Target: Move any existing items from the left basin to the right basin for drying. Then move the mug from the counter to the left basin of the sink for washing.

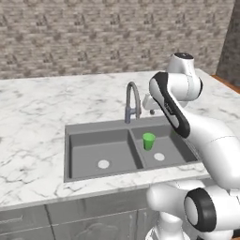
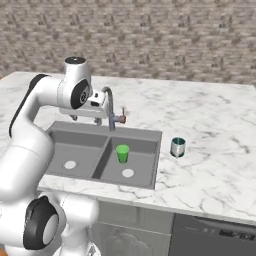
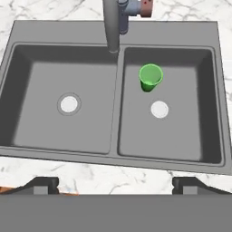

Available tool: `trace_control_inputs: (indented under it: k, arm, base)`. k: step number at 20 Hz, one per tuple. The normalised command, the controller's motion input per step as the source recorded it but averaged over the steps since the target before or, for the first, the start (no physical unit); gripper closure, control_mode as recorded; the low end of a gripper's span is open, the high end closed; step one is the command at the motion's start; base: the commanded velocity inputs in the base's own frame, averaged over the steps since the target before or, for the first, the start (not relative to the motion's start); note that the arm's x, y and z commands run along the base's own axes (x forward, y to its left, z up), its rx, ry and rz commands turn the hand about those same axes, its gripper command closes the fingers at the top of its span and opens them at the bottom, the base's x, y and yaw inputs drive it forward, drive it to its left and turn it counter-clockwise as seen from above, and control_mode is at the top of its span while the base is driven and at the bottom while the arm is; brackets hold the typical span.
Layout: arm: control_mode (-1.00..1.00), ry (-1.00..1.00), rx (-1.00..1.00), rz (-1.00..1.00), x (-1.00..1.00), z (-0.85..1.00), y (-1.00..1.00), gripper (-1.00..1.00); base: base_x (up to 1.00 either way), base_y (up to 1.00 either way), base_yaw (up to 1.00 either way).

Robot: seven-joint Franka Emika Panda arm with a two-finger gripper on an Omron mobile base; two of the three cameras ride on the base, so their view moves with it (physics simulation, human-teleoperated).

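- Left base view: sink (image 1: 70,140) set in counter (image 1: 33,117); left basin (image 1: 84,152) holds nothing but its drain; green cup (image 1: 149,141) upright in right basin (image 1: 174,149), near the back wall; faucet (image 1: 133,101) at the back edge; arm arches over the sink's right side.
- Right base view: mug (image 2: 177,147) upright on counter, just beside the sink's right rim, well apart from the hand; gripper (image 2: 86,119) high above the sink's front edge, well in front of the faucet.
- Hand view: looks down on both basins; finger tips (image 3: 43,183) sit far apart, so jaws wide, nothing held.
- Judgement: first step looks done; mug is next.
- Risk: swinging across to the mug could clip the faucet; a hurried grasp could tip the mug; a careless drop-in could land it in the right basin on the cup.
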Motion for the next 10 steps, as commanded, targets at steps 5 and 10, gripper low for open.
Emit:
trace_control_inputs:
  k: [5, 10]
  arm:
    - [1.00, 0.00, 0.00, 0.00, 0.00, 0.00, 0.00, -1.00]
    - [1.00, 0.00, 0.00, 0.00, 0.00, 0.00, 0.00, -1.00]
  base:
    - [0.55, -0.39, 0.00]
    - [0.43, -0.12, 0.00]
